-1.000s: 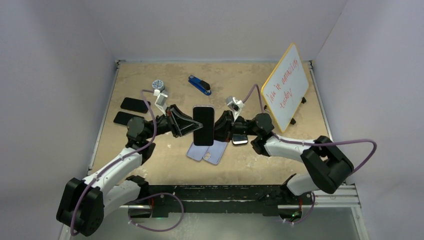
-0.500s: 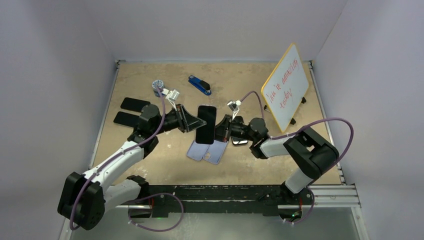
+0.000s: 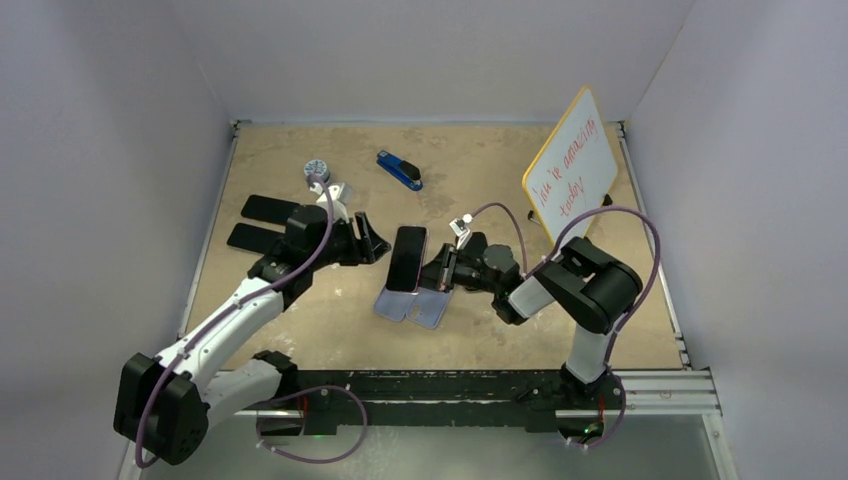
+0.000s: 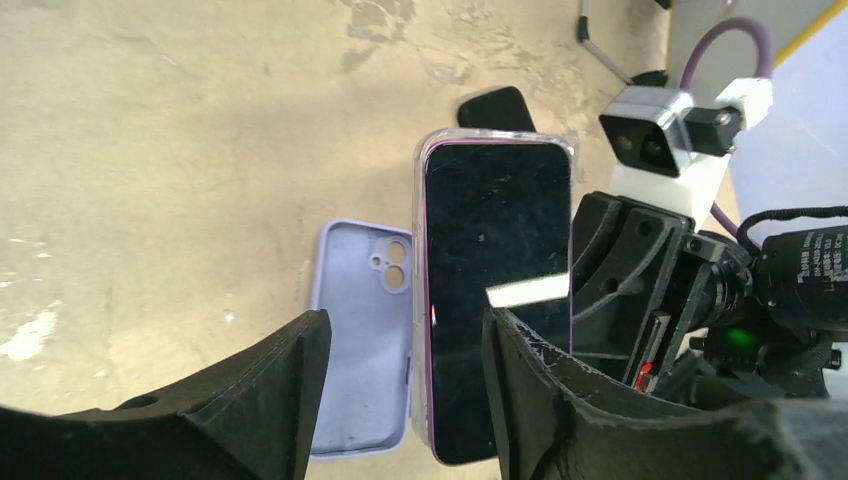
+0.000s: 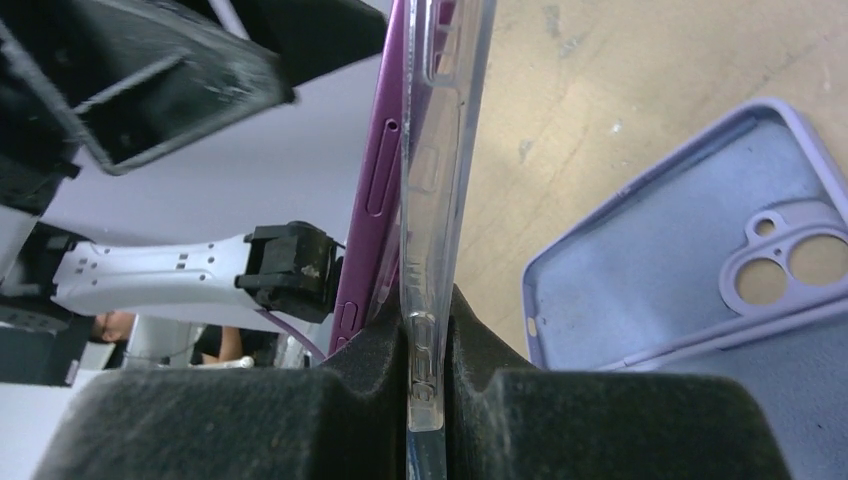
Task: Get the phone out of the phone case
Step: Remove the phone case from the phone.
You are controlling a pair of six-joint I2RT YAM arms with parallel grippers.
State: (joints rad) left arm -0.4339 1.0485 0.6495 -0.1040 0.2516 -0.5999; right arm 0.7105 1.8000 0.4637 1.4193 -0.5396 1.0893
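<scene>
We are mid-peel: our right gripper point(image 5: 425, 370) pinches the rim of the clear case point(image 5: 440, 150), the purple phone point(image 4: 495, 300) partly out, above the worktop's point(image 3: 500, 160) middle. Our left gripper point(image 4: 400, 335) gapes empty beside it; next, we judge, it must grip the phone and pull

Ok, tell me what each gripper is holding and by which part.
The right gripper is shut on the clear phone case, pinching its thin edge; the purple phone rests against the case. The left gripper is open, holding nothing.

The phone point(image 3: 407, 257) in its phone case point(image 5: 440, 120) is hanging between the left gripper point(image 3: 378, 247) and the right gripper point(image 3: 431, 274), above two empty cases point(image 3: 412, 308) lying on the table point(image 3: 480, 180).
</scene>
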